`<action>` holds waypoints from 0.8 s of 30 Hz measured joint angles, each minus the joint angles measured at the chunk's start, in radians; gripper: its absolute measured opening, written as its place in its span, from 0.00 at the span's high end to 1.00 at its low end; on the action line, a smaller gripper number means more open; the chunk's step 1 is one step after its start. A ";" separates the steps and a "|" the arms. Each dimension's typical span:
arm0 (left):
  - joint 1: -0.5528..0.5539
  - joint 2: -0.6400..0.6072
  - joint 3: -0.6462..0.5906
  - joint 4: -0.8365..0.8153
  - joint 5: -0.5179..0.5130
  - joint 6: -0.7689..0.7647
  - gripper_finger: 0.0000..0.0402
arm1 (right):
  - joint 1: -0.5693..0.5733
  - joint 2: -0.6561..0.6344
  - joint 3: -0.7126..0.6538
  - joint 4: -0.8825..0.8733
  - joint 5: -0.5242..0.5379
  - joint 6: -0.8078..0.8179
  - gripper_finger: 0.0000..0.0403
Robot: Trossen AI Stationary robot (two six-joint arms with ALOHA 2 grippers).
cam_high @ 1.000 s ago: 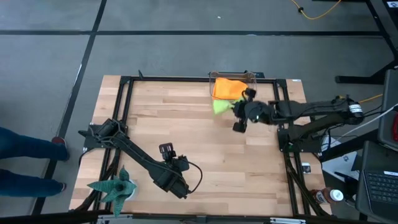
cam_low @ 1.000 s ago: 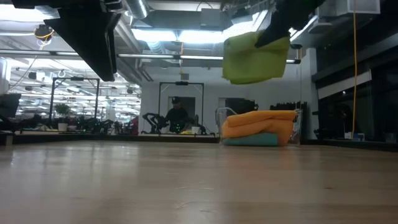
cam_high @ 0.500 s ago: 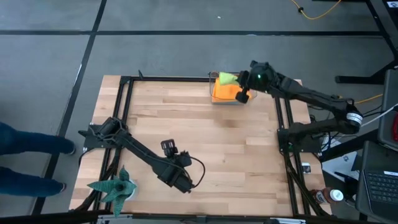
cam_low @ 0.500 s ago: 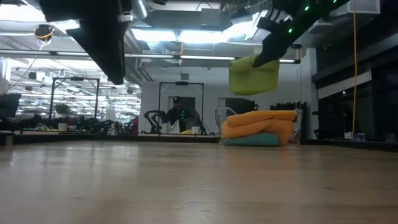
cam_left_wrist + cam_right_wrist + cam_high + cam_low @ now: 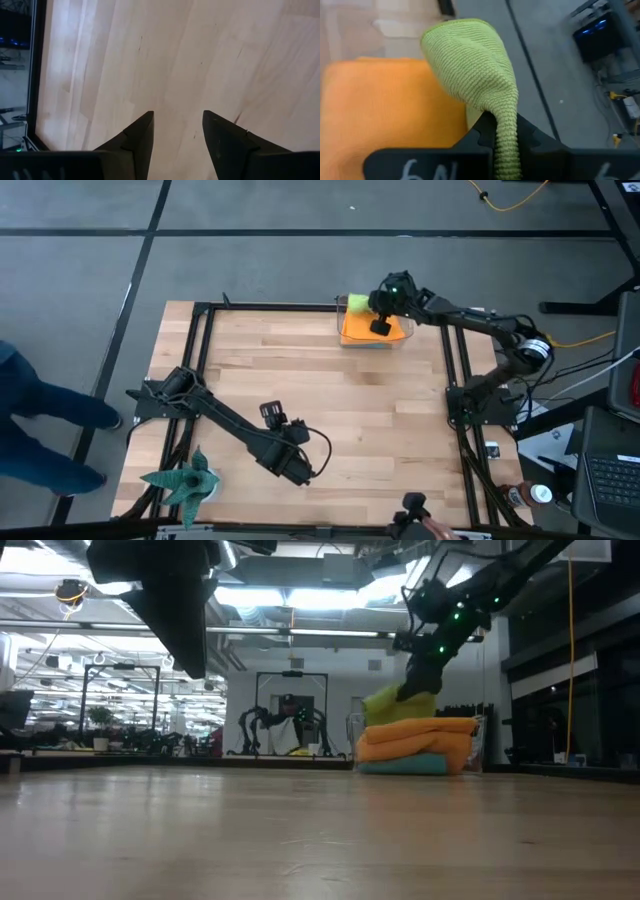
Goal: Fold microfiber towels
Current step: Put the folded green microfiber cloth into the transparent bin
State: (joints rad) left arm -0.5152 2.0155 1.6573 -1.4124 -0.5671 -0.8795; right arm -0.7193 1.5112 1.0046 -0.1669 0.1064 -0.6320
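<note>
Pinching the lime green towel [image 5: 470, 70] by one bunched edge, my right jaws [image 5: 500, 132] carry it limp and light over the orange towels [image 5: 362, 329]; left jaws [image 5: 177, 132] part open, idle.

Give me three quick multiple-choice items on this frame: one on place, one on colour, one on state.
1. Where is the towel stack?
A. far edge of the table
B. table centre
C. beside the plant figure

2. Which colour is the towel in the right gripper?
A. teal
B. lime green
C. orange

3. How does the left gripper stand?
A. shut on a towel
B. open, empty
C. out of view

Key: 1 A, the high view shows it there; 2 B, pinched between the fingers; 3 B, only bare wood between its fingers.
</note>
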 joint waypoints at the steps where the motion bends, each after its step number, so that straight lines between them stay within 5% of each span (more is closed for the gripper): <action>1: 0.000 0.000 0.000 0.000 0.000 0.000 0.60 | 0.000 0.013 0.000 -0.001 -0.005 -0.001 0.95; 6: -0.003 0.000 0.000 0.000 0.000 0.007 0.60 | 0.003 0.058 0.000 -0.045 -0.031 -0.001 0.92; 16: -0.001 0.000 0.000 0.000 0.000 0.020 0.60 | 0.067 -0.016 0.000 -0.243 -0.082 0.047 0.63; 24: 0.000 0.000 0.000 0.000 0.000 0.020 0.60 | 0.093 -0.082 0.000 -0.323 -0.056 0.074 0.60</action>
State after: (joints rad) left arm -0.5152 2.0155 1.6573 -1.4121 -0.5667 -0.8598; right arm -0.6262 1.4290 1.0042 -0.4900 0.0509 -0.5583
